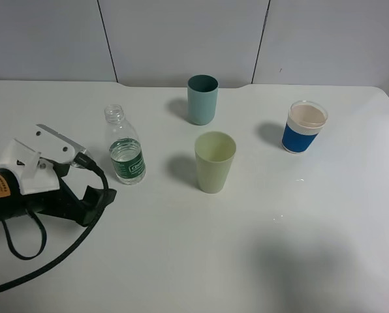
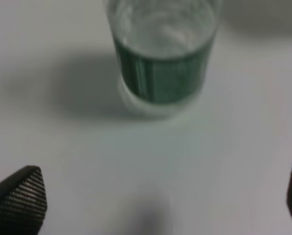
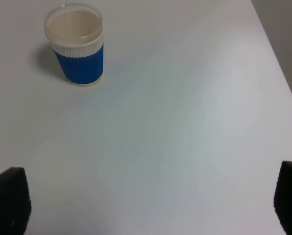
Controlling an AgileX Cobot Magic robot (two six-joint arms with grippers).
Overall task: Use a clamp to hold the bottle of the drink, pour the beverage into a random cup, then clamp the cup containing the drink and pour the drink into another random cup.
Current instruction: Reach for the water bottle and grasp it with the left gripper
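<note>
Left gripper [image 2: 153, 200], jaws wide, faces the bottle [image 1: 126, 155]: likely light, thin-walled and slick, best clamped gently around its labelled body

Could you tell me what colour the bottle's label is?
Dark green, clearest in the exterior high view.

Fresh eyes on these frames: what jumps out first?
The bulky left gripper dominates the left of the white table, open and aimed at the small uncapped bottle just ahead of it. Three cups stand apart to the right: a teal cup at the back, a pale yellow-green cup in front of it, and a blue-banded cup far right.
</note>
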